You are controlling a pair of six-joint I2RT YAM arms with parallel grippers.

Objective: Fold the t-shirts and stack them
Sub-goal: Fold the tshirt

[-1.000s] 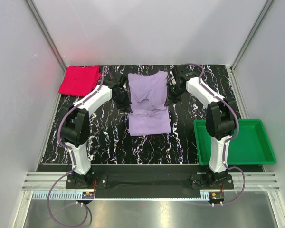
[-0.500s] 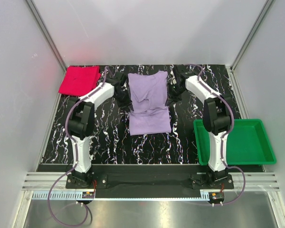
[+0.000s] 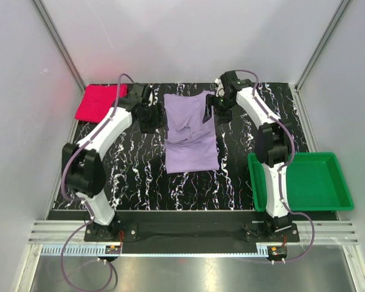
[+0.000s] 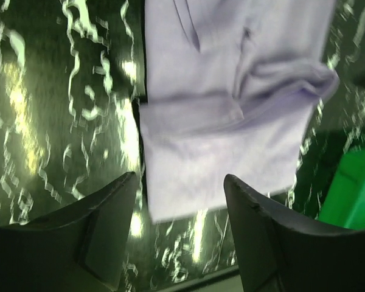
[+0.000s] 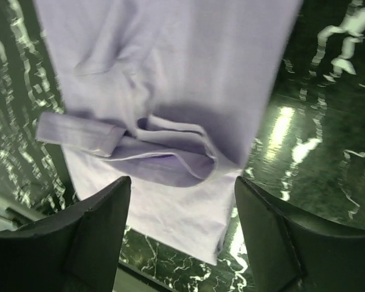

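A pale lavender t-shirt lies in the middle of the black marbled table, its sides folded in and its lower part folded up to a rumpled edge across the middle. A pink-red t-shirt sits folded as a square at the back left corner. My left gripper hovers just left of the lavender t-shirt, open, with nothing between its fingers. My right gripper hovers at that shirt's upper right edge, also open and empty, with the lavender t-shirt showing below it.
A green plastic tray stands at the front right of the table beside the right arm; its corner shows in the left wrist view. White walls close in the table at the back and sides.
Both grippers have opened and let go of the lavender shirt, which now lies folded over. Both arms have drawn back and outward toward the far edge.
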